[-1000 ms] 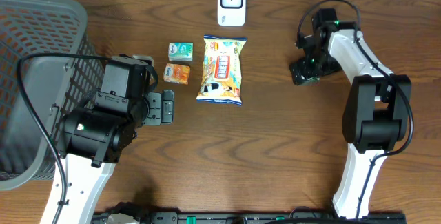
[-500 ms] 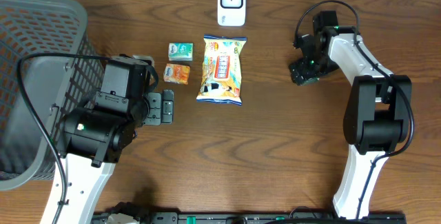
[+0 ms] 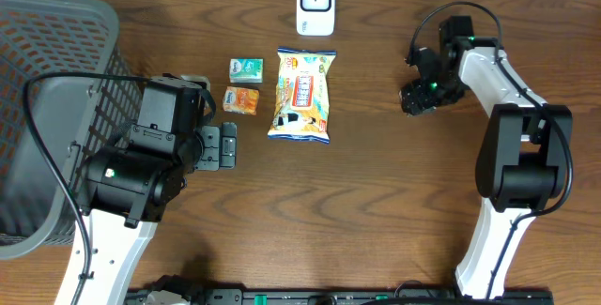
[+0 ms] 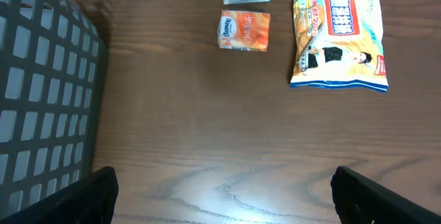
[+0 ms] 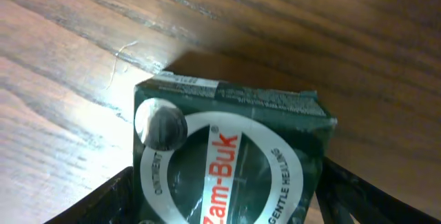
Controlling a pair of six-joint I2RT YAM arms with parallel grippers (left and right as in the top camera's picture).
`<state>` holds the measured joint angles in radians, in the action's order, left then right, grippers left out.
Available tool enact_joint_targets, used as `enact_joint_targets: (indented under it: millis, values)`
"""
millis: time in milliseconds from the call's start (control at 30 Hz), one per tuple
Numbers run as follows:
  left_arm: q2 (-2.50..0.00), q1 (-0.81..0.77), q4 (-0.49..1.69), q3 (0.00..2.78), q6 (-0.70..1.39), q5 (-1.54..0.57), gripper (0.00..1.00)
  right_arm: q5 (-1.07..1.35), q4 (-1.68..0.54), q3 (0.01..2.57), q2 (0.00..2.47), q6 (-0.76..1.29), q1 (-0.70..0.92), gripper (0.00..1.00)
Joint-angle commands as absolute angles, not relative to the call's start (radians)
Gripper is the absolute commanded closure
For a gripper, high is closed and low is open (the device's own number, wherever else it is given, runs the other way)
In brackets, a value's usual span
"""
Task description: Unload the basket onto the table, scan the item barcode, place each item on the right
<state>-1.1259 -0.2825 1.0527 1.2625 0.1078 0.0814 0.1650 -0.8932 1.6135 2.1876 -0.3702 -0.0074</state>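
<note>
Grey mesh basket [image 3: 56, 23] just left of the left gripper [image 3: 227, 145]. Left arm held high over the table, with jaws spread wide and nothing between. Ahead of that gripper, close together: green packet [image 3: 246, 69] and orange packet [image 3: 242, 99], writing too small to read. Further right, a snack bag [image 3: 302, 96], long axis running straight away from the gripper. White scanner [image 3: 315, 5] beyond the bag, well left of the right gripper [image 5: 231, 189].

Right arm raised from its base, forearm angled left, wrist turned down. Between its fingers, a dark green box [image 5: 231, 141] lying on the wood, printed face up. Reads "Zam-Buk" in red, slanting up to the right in the wrist view, with "OINTMENT" and "GENTLE HEALING" round a white ring. Near end cut off by the frame, so long axis hard to tell. Flanked on both sides by the fingers; cannot tell whether clamped or merely close.
</note>
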Motion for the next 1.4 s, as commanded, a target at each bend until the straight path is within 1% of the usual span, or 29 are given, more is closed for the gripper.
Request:
enact_joint_targets:
  millis: [0,300,467,667,767,1233,1367]
  values:
    - [-1.129,-0.283,1.058,1.275,0.107,0.088,0.02,0.246,-0.913,1.578,2.196,-0.374,-0.019,0.25]
    - [-1.129,-0.283,1.058,1.275,0.107,0.088,0.02,0.219,-0.931,1.576,2.196,-0.353,-0.017,0.25]
    - [-1.129,-0.283,1.058,1.275,0.107,0.088,0.02,0.112,-0.909,1.555,2.196,-0.308,-0.006,0.27]
    - [-1.129,-0.283,1.058,1.275,0.107,0.088,0.02,0.088,-0.868,1.534,2.196,-0.226,-0.004,0.33]
    - [-1.129,-0.283,1.058,1.275,0.107,0.088,0.02,0.087,-0.865,1.533,2.196,-0.213,0.0,0.38]
    - [-1.129,-0.283,1.058,1.275,0.107,0.088,0.02,0.051,-0.842,1.492,2.196,-0.213,0.041,0.37]
    - [-1.129,-0.283,1.058,1.275,0.107,0.088,0.02,0.038,-0.828,1.476,2.196,-0.178,0.045,0.37]
